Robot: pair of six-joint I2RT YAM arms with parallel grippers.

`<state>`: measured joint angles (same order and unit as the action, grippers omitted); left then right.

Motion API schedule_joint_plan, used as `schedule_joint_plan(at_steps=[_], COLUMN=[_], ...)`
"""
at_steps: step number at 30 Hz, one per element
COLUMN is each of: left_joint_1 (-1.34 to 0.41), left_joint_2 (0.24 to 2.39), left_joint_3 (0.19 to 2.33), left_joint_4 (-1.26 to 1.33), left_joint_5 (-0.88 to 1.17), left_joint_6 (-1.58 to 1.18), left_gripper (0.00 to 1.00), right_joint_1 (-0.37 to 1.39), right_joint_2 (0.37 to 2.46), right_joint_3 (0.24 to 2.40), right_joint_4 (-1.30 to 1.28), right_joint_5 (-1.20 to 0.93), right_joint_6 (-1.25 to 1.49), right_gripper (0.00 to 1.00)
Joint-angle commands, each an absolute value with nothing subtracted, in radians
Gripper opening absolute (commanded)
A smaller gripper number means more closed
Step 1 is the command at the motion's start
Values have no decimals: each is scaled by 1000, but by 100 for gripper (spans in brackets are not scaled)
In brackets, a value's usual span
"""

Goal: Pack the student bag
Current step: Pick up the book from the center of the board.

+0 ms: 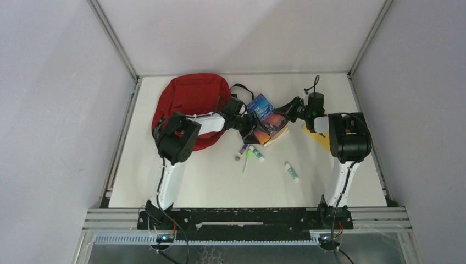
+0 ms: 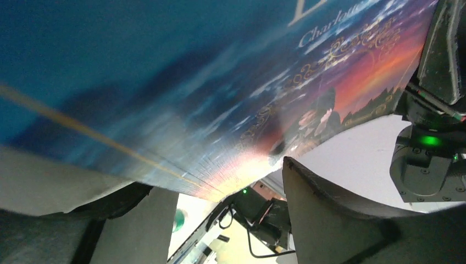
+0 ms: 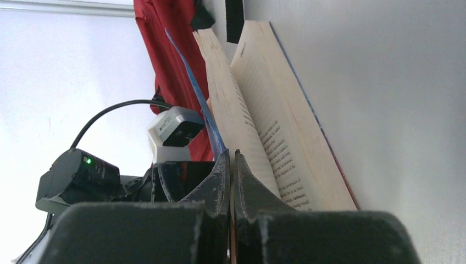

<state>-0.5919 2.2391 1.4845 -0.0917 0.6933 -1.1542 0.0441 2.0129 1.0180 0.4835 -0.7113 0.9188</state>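
The book (image 1: 267,118) has "Charlotte" in script on its cover. The right gripper (image 3: 231,157) is closed on the thin blue cover and holds it apart from the pages. The left gripper (image 2: 220,184) stands wide open at the book's edge, clamping nothing. The bag (image 1: 189,104) lies at 9 o'clock from the book, near the left edge of the counter (image 1: 220,187); its content is not visible. Pens (image 1: 250,155) lie at 6 o'clock.

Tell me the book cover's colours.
The book cover is deep blue fading to an orange-pink sunset, with gold swirls. Best in the left wrist view.
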Motion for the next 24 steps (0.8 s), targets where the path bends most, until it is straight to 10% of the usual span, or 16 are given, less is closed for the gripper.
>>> schedule_joint_plan(at_steps=[1, 12, 20, 24], left_joint_1=[-548, -534, -522, -520], left_joint_2=[2192, 2195, 2161, 2130], left_joint_3=[1502, 1499, 1507, 1506], left_joint_4=[129, 185, 146, 128], left_joint_5=[582, 571, 551, 541], left_joint_6=[-1193, -1219, -1167, -1137], left_gripper=[70, 46, 1, 0], right_joint_1=[100, 115, 118, 114], right_joint_2=[1983, 1996, 1947, 1906], right_joint_3=[1011, 1011, 1011, 1011], right_joint_4=[410, 397, 281, 199], right_joint_5=[-873, -868, -826, -791], right_joint_6=[926, 915, 830, 775], right_gripper=[0, 0, 0, 0])
